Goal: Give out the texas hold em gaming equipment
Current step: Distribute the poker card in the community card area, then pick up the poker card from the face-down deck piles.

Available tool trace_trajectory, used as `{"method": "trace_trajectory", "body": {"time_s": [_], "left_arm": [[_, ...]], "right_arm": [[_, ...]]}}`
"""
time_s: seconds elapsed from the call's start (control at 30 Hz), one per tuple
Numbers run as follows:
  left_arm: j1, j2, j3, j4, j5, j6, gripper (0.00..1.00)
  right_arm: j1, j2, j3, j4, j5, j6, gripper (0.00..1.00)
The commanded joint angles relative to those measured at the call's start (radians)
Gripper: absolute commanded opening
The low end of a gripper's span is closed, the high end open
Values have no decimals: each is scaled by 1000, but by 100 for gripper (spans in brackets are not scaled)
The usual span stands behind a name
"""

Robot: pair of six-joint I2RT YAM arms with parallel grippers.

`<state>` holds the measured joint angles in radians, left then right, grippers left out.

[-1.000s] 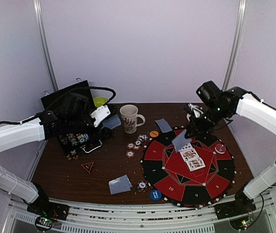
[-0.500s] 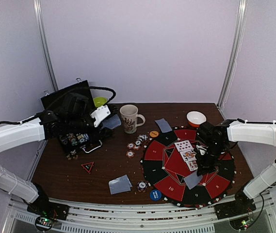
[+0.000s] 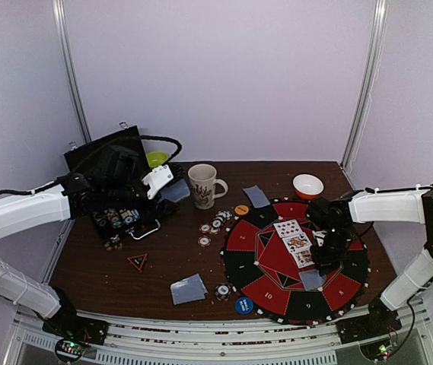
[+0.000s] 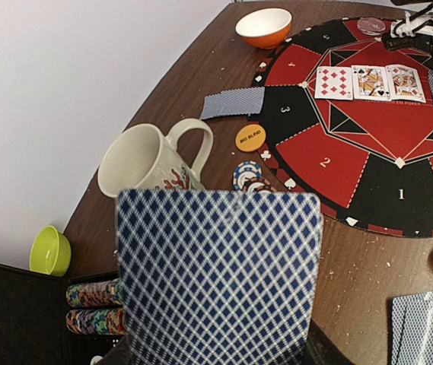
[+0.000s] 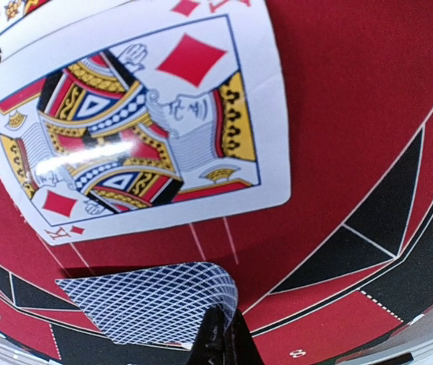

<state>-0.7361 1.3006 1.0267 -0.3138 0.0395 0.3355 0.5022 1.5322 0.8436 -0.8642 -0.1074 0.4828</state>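
1. Right wrist view: the blue-backed card (image 5: 151, 300) lies face down, low over the round mat (image 5: 330, 114). Its lower edge is just inside the frame, and whether it touches the felt I cannot tell.
2. Its long axis runs across the picture from left to right. The right-hand end curls up where the right claw (image 5: 218, 344) is pinched tight on that corner.
3. Just above it the king of diamonds (image 5: 136, 125) lies face up on the red felt. The next card is cut off at the top left corner.
4. From the top view, the blue-backed card sits on the near right part of the mat. It is just nearer than the row of three face-up cards (image 3: 295, 243).
5. Left wrist view: the lifted card (image 4: 216, 277) stands back to the lens, clear of the desk (image 3: 163, 251), with its lower part cut off.
6. The fingers of the left claw (image 3: 167, 185) are hidden behind it. The claw is partly open and has hold of it. I cannot tell whether it is one card or a stack.
7. Behind the lifted card stands the mug (image 4: 144, 160). To its left are rows of poker chips (image 4: 94, 304) in a black case and a green bowl (image 4: 50, 251).
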Motion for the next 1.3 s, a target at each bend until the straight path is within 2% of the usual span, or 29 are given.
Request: {"method": "trace_trajectory", "body": {"time_s": [0.0, 0.53, 0.6, 0.83, 1.03, 1.1, 1.17, 1.2, 1.27], "left_arm": [[-3, -18, 1, 54, -2, 8, 52], [-2, -19, 1, 53, -3, 8, 52], [-2, -21, 2, 53, -2, 8, 52], [-2, -21, 2, 53, 0, 9, 52], [-2, -21, 3, 53, 4, 8, 52], [-2, -21, 1, 53, 5, 8, 52], [-2, -23, 2, 53, 6, 9, 52], [-2, -21, 1, 53, 6, 9, 52], [-3, -21, 3, 54, 12, 8, 52]], "right_arm": [[-16, 18, -1, 4, 62, 3, 0], [-19, 34, 25, 12, 60, -23, 1], [-19, 31, 32, 0, 79, -30, 11], [-19, 40, 83, -69, 154, -44, 31], [-18, 21, 172, -210, 254, -17, 39], [-10, -6, 257, -241, 265, -27, 42], [12, -39, 360, -217, 211, -65, 45], [28, -54, 411, -178, 136, -98, 47], [63, -94, 464, 0, -117, -140, 53]]}}
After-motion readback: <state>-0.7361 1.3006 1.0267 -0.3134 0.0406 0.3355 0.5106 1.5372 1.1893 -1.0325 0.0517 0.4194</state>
